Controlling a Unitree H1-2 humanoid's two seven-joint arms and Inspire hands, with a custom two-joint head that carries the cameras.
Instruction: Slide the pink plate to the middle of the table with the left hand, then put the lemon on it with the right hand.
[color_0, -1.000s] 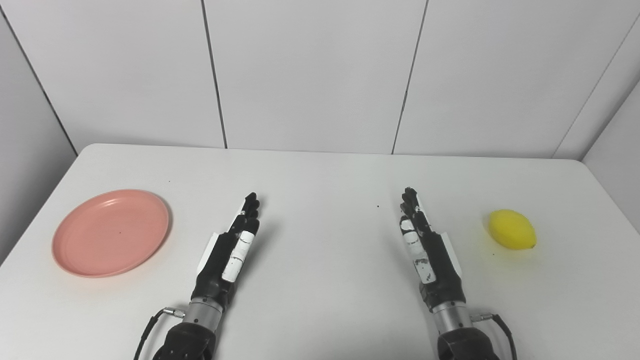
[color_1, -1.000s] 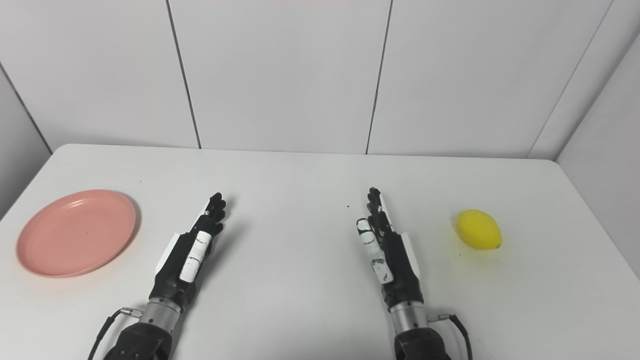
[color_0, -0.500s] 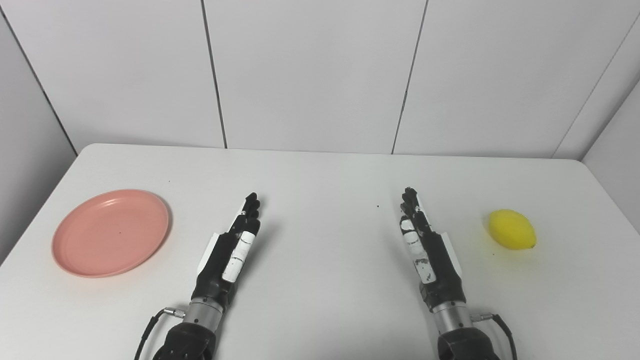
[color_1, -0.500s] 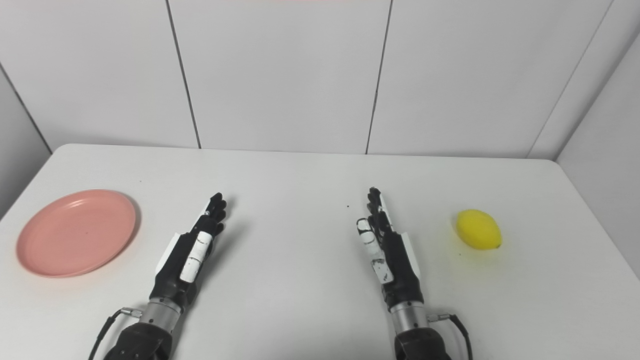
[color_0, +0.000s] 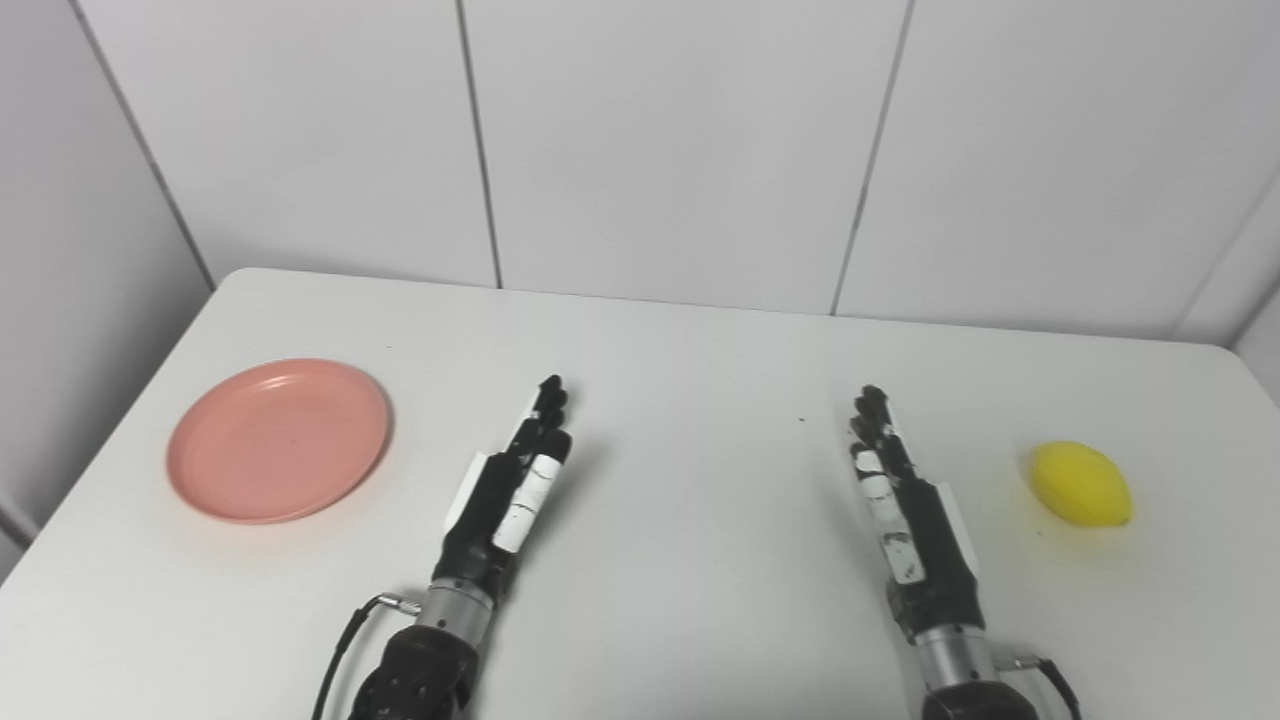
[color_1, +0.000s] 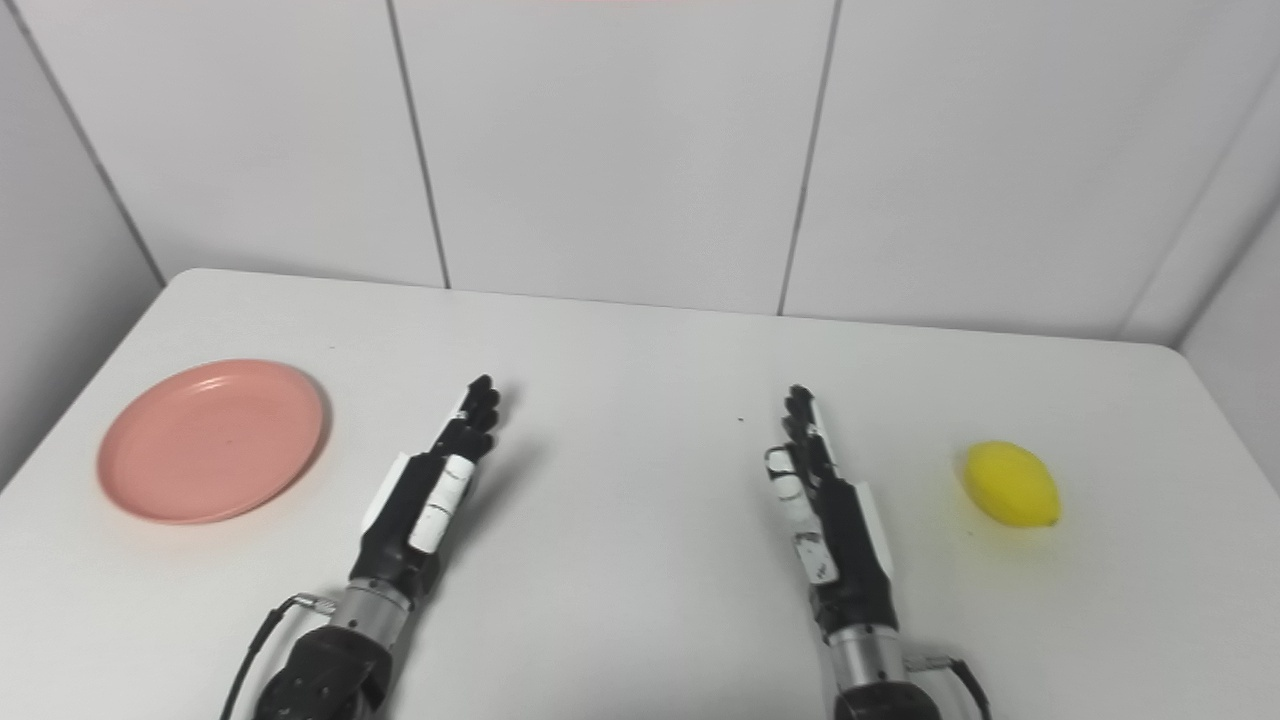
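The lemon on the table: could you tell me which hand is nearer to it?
Right. The right hand lies just left of the lemon, apart from it; the left hand lies farther left, past the table's middle.

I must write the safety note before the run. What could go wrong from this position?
1. The pink plate lies near the table's left edge; a poorly aimed push by the left hand might send it off.
2. The lemon is rounded, so the open right hand could roll it away when reaching.

Bright, even, soft light fills both views. The white table (color_0: 700, 600) shows only faint shadows beside each hand and under the lemon (color_0: 1081, 485). No glare; focus stays sharp.
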